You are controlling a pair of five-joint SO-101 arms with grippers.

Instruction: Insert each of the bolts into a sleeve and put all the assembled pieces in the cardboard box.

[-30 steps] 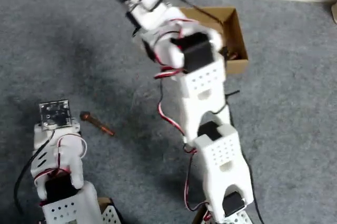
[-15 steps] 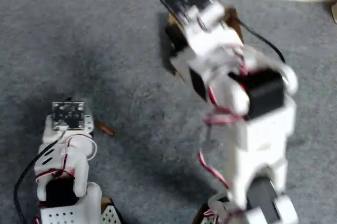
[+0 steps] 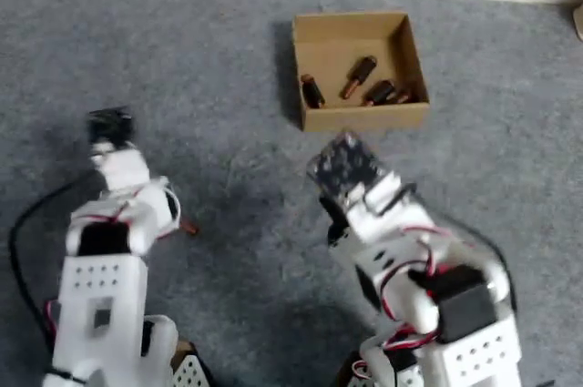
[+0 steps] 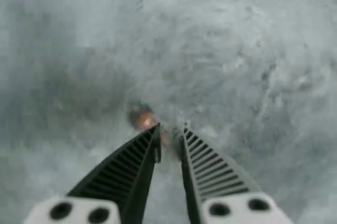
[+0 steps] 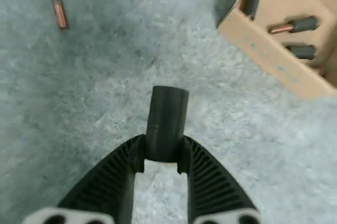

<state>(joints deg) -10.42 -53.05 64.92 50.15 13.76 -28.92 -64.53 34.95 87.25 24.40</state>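
Right end effector (image 5: pixel 160 153): clamped on a short black cylindrical sleeve (image 5: pixel 167 124).
Left end effector (image 4: pixel 169 137): narrowly parted, tips still above a copper-coloured metal bolt (image 4: pixel 142 118) laid on the grey carpeted bench (image 3: pixel 228 59).
Open brown cardboard box (image 3: pixel 351 27): placed well beyond the right end effector, with several black-sleeved bolts (image 3: pixel 359 76) contained.

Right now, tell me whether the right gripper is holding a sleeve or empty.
Holding one. In the right wrist view the right gripper is closed on a black sleeve that sticks out ahead of it.
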